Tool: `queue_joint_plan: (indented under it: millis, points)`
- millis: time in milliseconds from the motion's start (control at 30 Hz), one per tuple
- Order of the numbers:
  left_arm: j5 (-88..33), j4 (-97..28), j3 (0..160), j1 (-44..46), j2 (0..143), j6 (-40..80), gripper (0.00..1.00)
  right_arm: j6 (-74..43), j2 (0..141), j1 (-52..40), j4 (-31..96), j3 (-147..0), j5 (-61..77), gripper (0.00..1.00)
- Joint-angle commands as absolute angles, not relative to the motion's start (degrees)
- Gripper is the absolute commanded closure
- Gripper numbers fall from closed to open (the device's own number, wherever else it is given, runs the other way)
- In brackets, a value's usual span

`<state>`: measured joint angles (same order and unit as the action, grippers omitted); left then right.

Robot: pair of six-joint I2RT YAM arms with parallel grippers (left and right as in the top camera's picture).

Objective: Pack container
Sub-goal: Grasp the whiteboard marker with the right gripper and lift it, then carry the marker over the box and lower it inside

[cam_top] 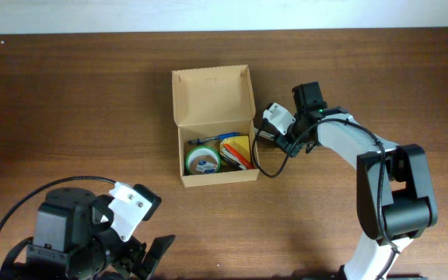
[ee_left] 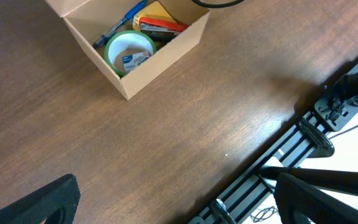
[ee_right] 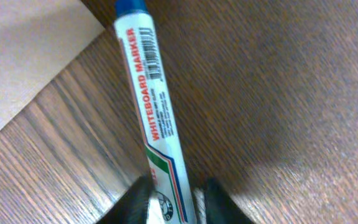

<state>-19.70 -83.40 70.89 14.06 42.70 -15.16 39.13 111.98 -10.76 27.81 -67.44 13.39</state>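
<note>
Right wrist view: the right gripper (ee_right: 176, 198) is closing around one end of a whiteboard marker (ee_right: 154, 106). Overhead, it sits at 3 o'clock of the open container (cam_top: 220, 177), mid-surface (cam_top: 68, 93). The left gripper (ee_left: 176, 186) is spread wide at the container's 7 o'clock.
</note>
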Motion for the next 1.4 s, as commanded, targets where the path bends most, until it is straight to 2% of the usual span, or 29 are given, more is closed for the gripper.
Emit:
queue_joint_plan:
  millis: [0,133,167,633,1200,1367]
  points:
    - [-20.7,-83.4,71.5,14.1,42.7,-14.6,0.0,38.6,113.0,-10.9,27.5,-66.9,11.0,0.78]
    - [-20.7,-83.4,71.5,14.1,42.7,-14.6,0.0,38.4,113.0,-10.9,27.4,-66.9,9.7,0.95]
    - [-20.7,-83.4,71.5,14.1,42.7,-14.6,0.0,38.4,113.0,-10.9,27.4,-66.9,9.6,0.96]
    - [-20.7,-83.4,71.5,14.1,42.7,-14.6,0.0,23.4,109.2,-10.9,26.7,-69.1,9.6,0.96]
    - [-20.7,-83.4,71.5,14.1,42.7,-14.6,0.01,23.0,89.6,-10.9,28.1,-75.0,10.4,0.96]
    - [-20.7,-83.4,71.5,14.1,42.7,-14.6,0.0,23.0,84.2,-10.9,28.1,-75.0,18.3,0.96]
